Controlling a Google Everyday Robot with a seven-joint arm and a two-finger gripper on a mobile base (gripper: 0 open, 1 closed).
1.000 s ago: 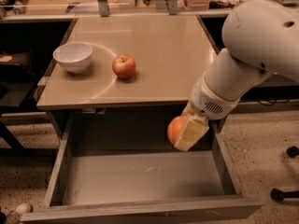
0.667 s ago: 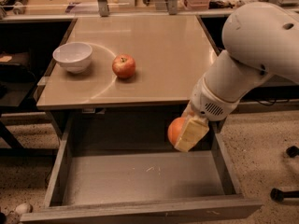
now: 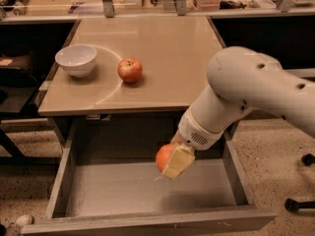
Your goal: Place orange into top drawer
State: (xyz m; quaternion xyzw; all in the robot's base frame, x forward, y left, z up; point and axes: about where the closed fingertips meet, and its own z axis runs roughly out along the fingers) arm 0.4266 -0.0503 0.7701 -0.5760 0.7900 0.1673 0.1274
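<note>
The orange [image 3: 164, 157] is a round orange fruit held in my gripper [image 3: 172, 162], whose pale fingers [image 3: 179, 162] are shut around it. The gripper hangs over the back middle of the open top drawer [image 3: 142, 188], a wide grey drawer pulled out from under the tabletop. The orange is above the drawer floor, not touching it. My white arm [image 3: 246, 92] reaches in from the right.
A white bowl [image 3: 76, 59] and a red-yellow apple [image 3: 130, 70] sit on the tan tabletop [image 3: 172, 53] behind the drawer. The drawer front panel [image 3: 147, 222] is nearest. Chair wheels [image 3: 295, 204] stand on the floor at right.
The gripper with the orange has moved left and down, deeper over the drawer's middle. The bowl and apple have not moved.
</note>
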